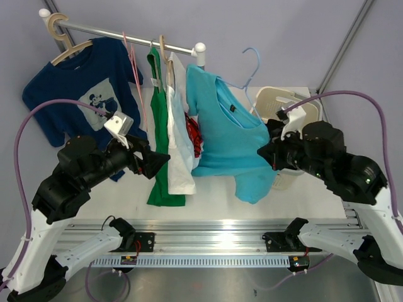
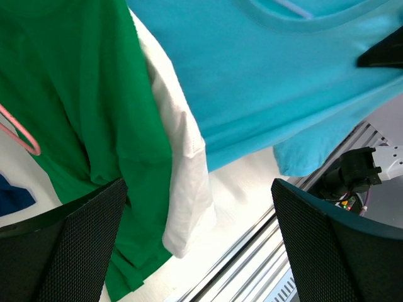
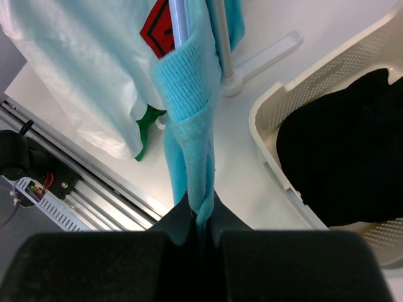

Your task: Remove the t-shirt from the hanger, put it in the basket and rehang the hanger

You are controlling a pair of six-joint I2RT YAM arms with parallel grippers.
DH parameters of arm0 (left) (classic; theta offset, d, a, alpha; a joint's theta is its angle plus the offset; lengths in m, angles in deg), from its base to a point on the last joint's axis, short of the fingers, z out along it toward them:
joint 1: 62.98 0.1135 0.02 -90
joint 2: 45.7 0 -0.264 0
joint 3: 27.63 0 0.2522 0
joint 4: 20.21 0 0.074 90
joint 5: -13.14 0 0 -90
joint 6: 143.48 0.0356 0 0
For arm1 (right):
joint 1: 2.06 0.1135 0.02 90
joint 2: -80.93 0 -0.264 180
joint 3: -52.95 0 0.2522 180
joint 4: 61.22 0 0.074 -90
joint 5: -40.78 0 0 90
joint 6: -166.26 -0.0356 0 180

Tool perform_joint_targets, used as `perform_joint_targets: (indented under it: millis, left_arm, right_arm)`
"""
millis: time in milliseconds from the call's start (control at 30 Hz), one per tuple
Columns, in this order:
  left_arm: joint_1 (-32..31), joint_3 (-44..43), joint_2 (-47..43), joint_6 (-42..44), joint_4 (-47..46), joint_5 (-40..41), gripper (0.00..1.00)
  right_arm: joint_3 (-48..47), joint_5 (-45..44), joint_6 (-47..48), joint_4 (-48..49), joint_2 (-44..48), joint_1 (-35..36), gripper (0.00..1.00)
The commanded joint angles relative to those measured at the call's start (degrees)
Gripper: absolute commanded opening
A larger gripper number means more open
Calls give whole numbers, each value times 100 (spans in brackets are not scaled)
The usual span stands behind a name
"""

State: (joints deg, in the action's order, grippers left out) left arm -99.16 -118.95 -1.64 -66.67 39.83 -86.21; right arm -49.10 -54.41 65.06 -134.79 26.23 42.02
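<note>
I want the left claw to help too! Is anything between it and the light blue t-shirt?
Yes. A green shirt and a white shirt hang between the open left claw and the light blue t-shirt. The right claw grips it.

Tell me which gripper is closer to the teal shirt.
Right. The right gripper is shut on a fold of the teal shirt. The left gripper is open, apart from it, facing the green shirt and white shirt.

turquoise t-shirt: matt ribbed knit cloth. laundry basket: perforated cream plastic. clothes rail: smooth glossy metal. wooden hanger: pale, smooth.
</note>
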Motion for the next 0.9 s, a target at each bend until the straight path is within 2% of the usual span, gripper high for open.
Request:
perform_joint_targets:
  millis: [0,200,433,633,867]
  left_arm:
    - [-12,-163,7,-96,-260,-130,99]
    - [-11,74,24,-122,-269,99,99]
    - [-11,215,86,-131,-269,275,99]
    - [-11,487,270,-166,-506,328,99]
    - [-11,338,656,-280,-769,495,99]
  right_arm:
    - [-951,-720,-181,-135,144,-30,0]
    - [-2051,-1229,170,-347,-120,-39,0]
    - [-3052,-1019,162,-505,-401,-30,0]
    - [-2791,-492,39,-251,-279,-22,0]
    - [-3326,-474,101,-163,-305,-22,0]
